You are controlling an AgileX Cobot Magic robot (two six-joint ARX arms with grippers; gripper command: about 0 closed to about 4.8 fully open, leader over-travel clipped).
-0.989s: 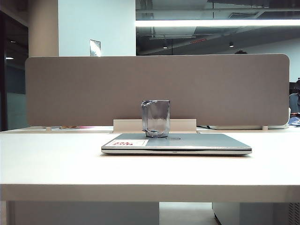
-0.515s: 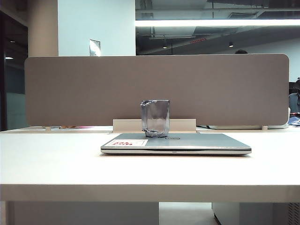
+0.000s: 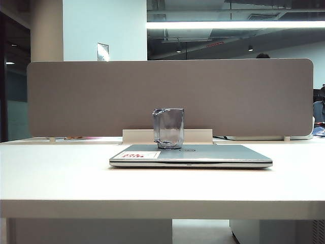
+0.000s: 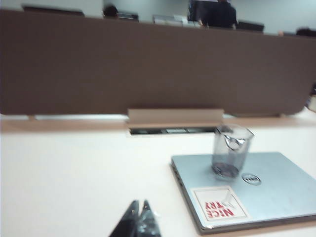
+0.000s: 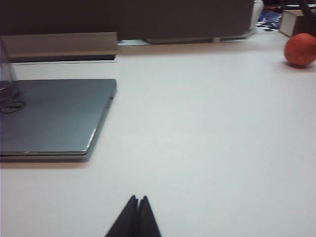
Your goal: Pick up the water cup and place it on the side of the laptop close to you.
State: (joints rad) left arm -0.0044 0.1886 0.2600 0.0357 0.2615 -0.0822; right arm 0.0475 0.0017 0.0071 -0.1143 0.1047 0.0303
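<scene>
**Cup on the closed laptop, both my pincers empty**

The water cup (image 3: 168, 128) stands upright on the lid of the laptop (image 3: 223, 154), toward the far edge of the lid and just beside the round logo (image 4: 251, 178). The laptop lies closed and flat on the white desk (image 3: 61, 173), with a white-and-red sticker (image 3: 136, 154) at its near left corner in the exterior view.

My left pincer (image 4: 138, 217) hangs well above the bare desk, short of the laptop's sticker corner and well apart from the cup — its two dark fingertips are pressed together with nothing between them. My right pincer (image 5: 137, 212) is over the open desk on the other side of the laptop, near its front corner, tips likewise pressed together and holding nothing. Neither pincer shows in the exterior view.

Behind the laptop a pale raised cable-tray flap (image 3: 137, 135) stands open at the foot of the grey-brown divider panel (image 3: 101, 96). Far off at the desk's back edge, in my right wrist view, sits an orange ball (image 5: 299, 49) — well apart from everything else.
</scene>
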